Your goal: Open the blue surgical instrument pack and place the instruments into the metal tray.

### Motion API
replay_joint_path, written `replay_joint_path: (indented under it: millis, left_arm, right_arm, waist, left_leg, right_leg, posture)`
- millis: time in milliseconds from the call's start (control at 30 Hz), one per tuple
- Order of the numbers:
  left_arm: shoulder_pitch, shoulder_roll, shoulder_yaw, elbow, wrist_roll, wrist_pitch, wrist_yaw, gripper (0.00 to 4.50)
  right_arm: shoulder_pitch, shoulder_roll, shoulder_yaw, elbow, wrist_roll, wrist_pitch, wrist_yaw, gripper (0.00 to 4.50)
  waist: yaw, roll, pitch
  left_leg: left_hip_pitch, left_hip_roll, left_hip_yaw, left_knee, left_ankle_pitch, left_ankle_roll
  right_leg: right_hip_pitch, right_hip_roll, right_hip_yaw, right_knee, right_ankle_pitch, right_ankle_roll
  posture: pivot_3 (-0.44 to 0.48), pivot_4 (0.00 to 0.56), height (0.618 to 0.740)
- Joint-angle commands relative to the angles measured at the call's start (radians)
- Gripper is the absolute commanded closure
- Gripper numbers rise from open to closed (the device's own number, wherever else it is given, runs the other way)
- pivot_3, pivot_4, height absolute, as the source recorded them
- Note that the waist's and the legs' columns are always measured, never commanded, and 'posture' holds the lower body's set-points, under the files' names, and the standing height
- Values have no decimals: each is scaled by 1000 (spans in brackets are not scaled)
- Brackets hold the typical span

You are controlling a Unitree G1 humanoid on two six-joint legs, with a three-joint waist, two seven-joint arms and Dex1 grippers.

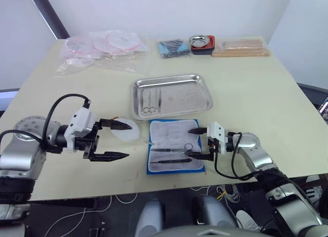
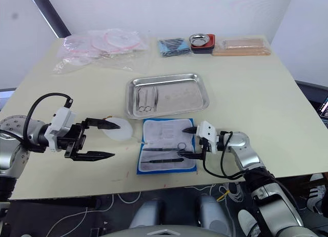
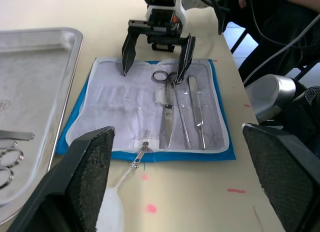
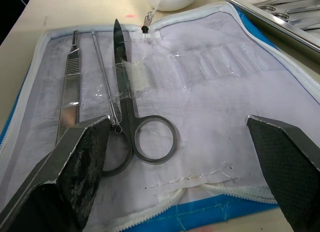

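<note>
I see the blue pack (image 1: 175,146) lying open and flat near the front edge of the table (image 1: 266,93), its pale lining facing up, just in front of the metal tray (image 1: 200,96). Three tools remain in the pack, side by side toward its near half: a pair of scissors (image 4: 131,123) with ring handles, a thin probe (image 4: 104,74) and a flat scalpel handle. Clear strips cross them, so they look tucked in, though I can't be sure how firmly. In the tray, at its left end, lie a few tools (image 1: 149,100) already, including ring-handled ones. My right gripper (image 1: 197,143) sits at the right edge of the pack with its fingers spread wide, one above the far half of the lining and one near the scissor rings, gripping nothing. My left gripper (image 1: 116,140) hangs over the table to the left of the pack, also wide and empty, with a white round pad (image 1: 126,130) between its fingers and the pack's zip pull (image 3: 140,154) near it. Along the far edge stand clear plastic bags (image 1: 102,48) with pink rings, a small dark blue bundle (image 1: 173,47), a metal bowl (image 1: 201,41) in a red dish (image 1: 210,45) and a long tan packet (image 1: 241,47), all well apart from the tray. Nothing blocks the way between pack and tray.
</note>
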Motion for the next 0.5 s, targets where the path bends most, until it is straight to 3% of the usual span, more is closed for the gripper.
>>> replay_joint_path:
  millis: [33,500]
  left_arm:
    - [-4,12,-7,-33,-32,-20,-54,91]
    - [-1,-49,-38,-51,6,-22,-40,91]
  right_arm:
    - [82,-29,82,119,-114,62,-16,0]
    - [89,-22,78,92,-105,70,-23,0]
  waist:
    - [0,0,0]
    - [0,0,0]
  left_leg:
    - [0,0,0,0,0,0]
    - [0,0,1,0,0,0]
  right_leg:
    - [0,0,0,0,0,0]
    - [0,0,0,0,0,0]
  posture:
    - [0,150,740]
    - [0,150,740]
